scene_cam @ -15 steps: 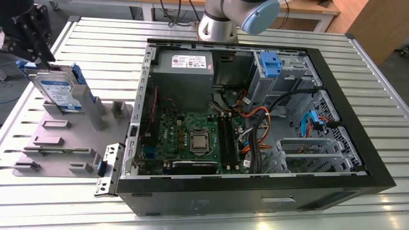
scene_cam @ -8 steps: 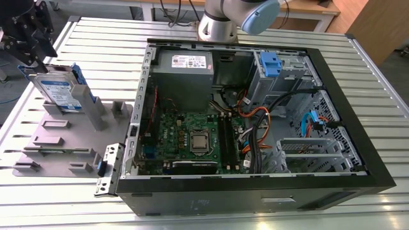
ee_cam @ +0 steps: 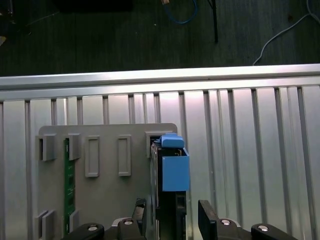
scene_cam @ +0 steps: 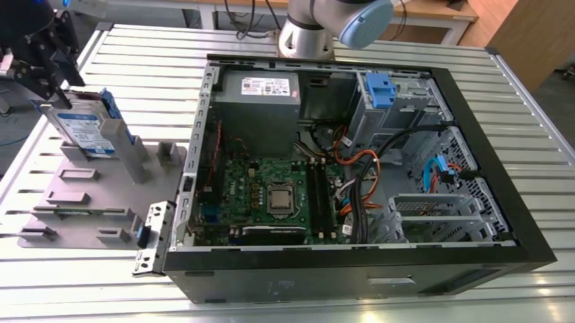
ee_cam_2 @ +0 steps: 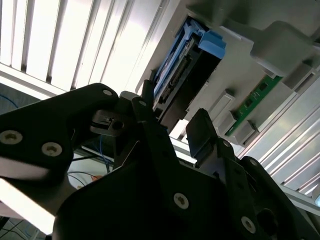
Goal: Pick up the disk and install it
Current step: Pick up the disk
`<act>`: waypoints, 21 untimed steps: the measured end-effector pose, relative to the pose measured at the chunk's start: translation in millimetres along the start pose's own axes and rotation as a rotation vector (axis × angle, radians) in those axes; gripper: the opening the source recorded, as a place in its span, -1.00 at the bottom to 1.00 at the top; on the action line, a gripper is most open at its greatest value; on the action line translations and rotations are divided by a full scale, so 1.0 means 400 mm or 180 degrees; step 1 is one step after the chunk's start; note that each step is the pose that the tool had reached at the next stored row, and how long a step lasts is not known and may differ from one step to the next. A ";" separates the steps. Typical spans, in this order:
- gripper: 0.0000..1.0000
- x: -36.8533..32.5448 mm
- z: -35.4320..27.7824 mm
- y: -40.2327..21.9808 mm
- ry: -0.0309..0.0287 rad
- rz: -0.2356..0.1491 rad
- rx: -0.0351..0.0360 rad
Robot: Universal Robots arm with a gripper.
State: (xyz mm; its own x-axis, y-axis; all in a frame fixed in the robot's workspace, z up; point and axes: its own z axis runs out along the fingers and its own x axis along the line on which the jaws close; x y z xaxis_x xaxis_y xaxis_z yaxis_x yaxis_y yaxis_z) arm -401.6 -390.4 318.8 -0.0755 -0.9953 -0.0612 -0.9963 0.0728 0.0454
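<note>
No legible print on anything

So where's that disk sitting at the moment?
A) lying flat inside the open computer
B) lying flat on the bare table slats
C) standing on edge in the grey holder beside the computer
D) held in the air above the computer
C: the disk stands on edge in the grey holder, at the exterior view's left of the computer case, and the gripper has a finger on each side of it.
</note>
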 end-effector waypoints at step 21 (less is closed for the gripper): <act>0.04 0.003 0.044 -0.002 -0.0005 0.0000 0.0000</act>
State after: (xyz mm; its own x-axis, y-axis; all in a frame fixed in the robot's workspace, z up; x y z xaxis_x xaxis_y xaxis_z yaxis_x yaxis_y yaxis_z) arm -401.6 -390.4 301.0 -0.0754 -0.9952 -0.0627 -0.9963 0.0726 0.0455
